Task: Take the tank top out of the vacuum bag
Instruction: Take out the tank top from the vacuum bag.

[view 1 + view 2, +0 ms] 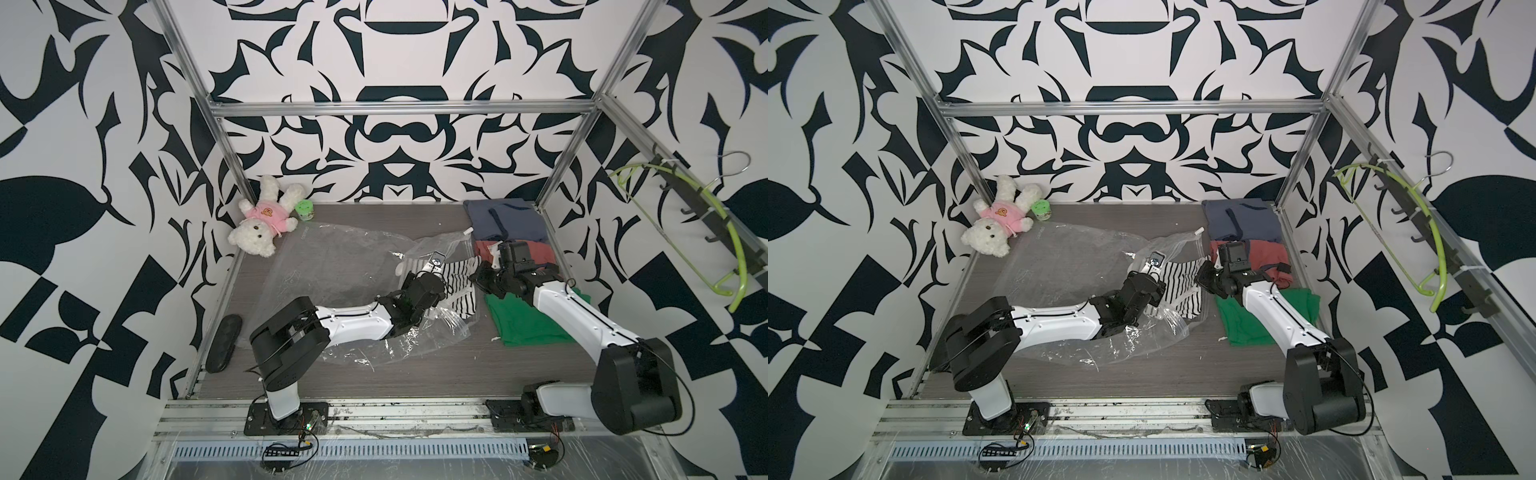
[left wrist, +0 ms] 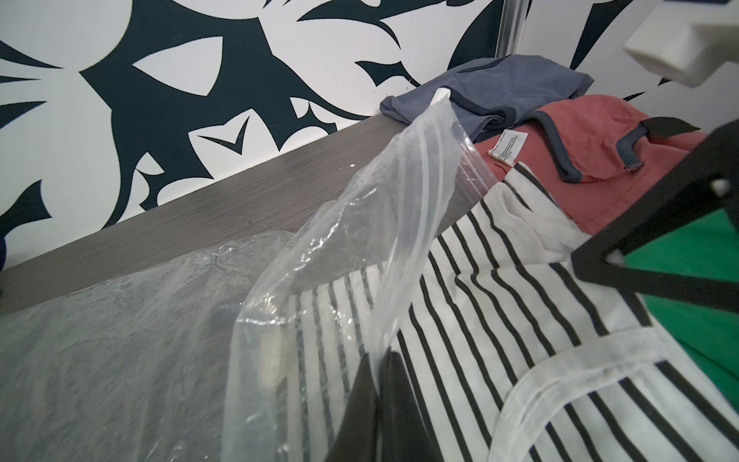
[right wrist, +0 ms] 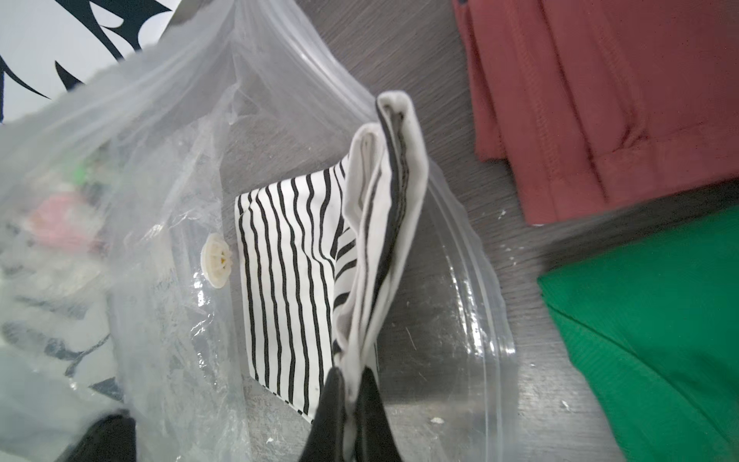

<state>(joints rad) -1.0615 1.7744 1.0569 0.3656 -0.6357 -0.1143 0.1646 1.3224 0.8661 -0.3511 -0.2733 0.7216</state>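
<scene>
Holding the bag [image 2: 352, 224] rim up, the left gripper [image 2: 378, 384] faces the right gripper [image 3: 348, 404], clamped on the striped tank top [image 3: 288, 260] at the mouth of the bag.

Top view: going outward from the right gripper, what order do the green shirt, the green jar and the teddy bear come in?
Measured from the right gripper:
1. green shirt: close by, on the right side, under that arm.
2. green jar: far across the table, at the back left.
3. teddy bear: just beyond the jar, in the back left corner.

Print on garment label [image 2: 508, 150] seemingly illegible
</scene>
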